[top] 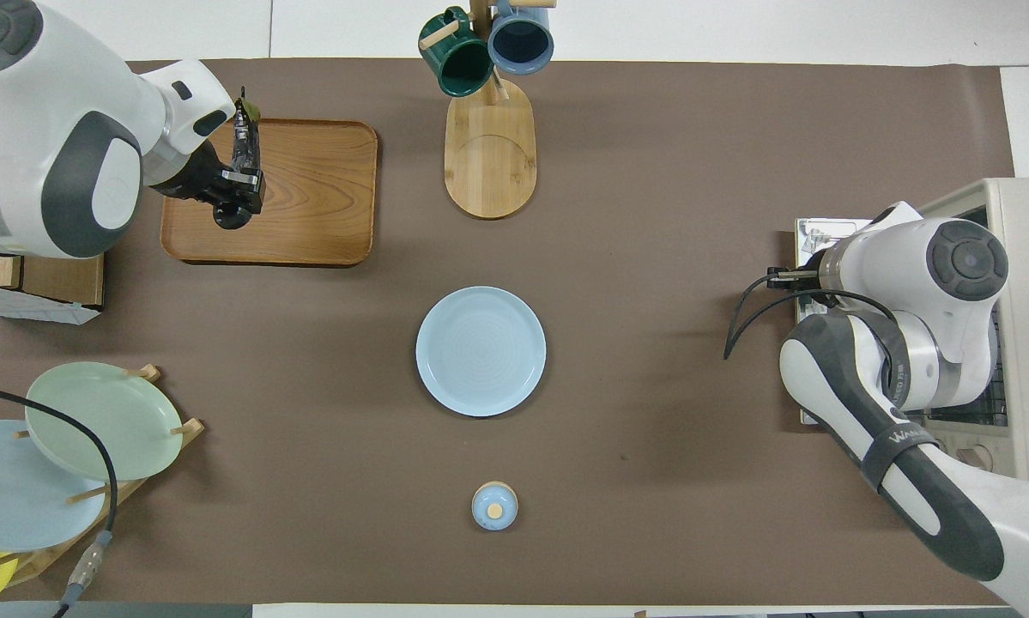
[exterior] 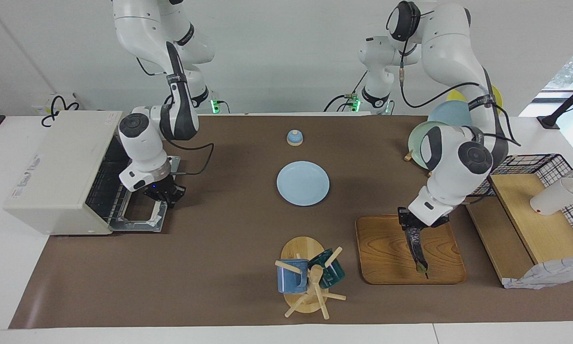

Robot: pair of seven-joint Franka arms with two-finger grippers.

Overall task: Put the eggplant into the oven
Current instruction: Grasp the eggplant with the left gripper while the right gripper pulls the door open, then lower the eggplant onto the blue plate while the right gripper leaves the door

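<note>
Now left gripper (exterior: 413,232) fingers clamp the slender dark purple eggplant (exterior: 418,250) over the wooden tray (exterior: 386,258), right gripper (exterior: 163,195) fingers closed empty above the cream-white toaster oven (exterior: 59,172)'s lowered door.

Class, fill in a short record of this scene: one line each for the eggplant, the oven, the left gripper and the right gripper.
eggplant: dark and slender, hanging from the left gripper over the wooden tray, stem tip away from the fingers
oven: cream-white, door dropped open, at the right arm's end of the table
left gripper: shut on the eggplant, above the tray
right gripper: shut, over the open oven door
</note>
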